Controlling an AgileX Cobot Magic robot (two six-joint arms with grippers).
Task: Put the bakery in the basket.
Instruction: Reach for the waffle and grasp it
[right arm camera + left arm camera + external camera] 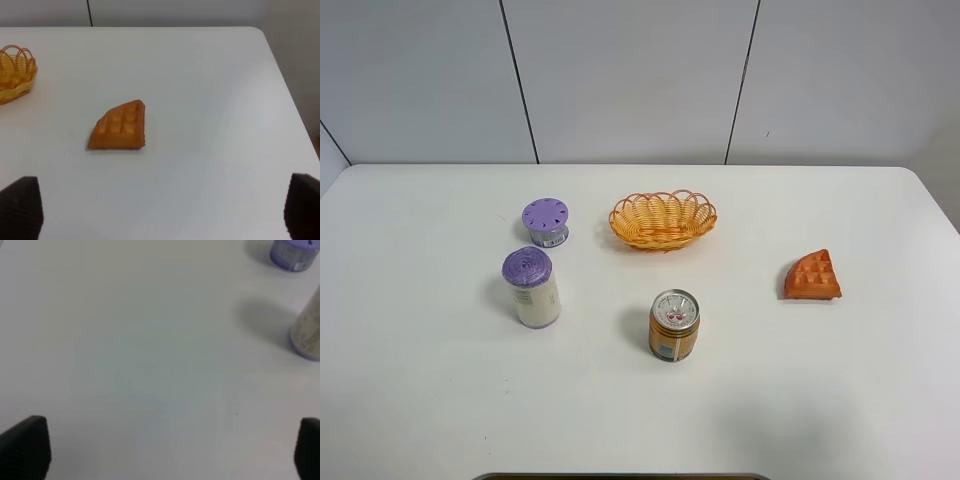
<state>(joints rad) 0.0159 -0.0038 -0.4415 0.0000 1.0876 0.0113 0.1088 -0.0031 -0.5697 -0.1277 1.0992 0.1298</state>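
Observation:
The bakery, an orange-brown waffle wedge (pixel 812 276), lies flat on the white table at the right; it also shows in the right wrist view (pixel 119 126). The woven orange-yellow basket (pixel 662 219) stands empty at the back middle, and its rim shows in the right wrist view (pixel 15 72). My right gripper (pixel 160 210) is open, its fingertips (pixel 20 207) wide apart, with the waffle ahead of it and apart from it. My left gripper (pixel 165 450) is open over bare table, its fingertips (pixel 25 447) wide apart. Neither gripper shows in the exterior view.
An orange-labelled drink can (pixel 674 325) stands at the front middle. A white bottle with a purple lid (pixel 531 287) and a short purple-lidded jar (pixel 546 221) stand at the left; both show in the left wrist view, bottle (pixel 307 332), jar (pixel 294 254). The table's right edge (pixel 940 215) is well away from the waffle.

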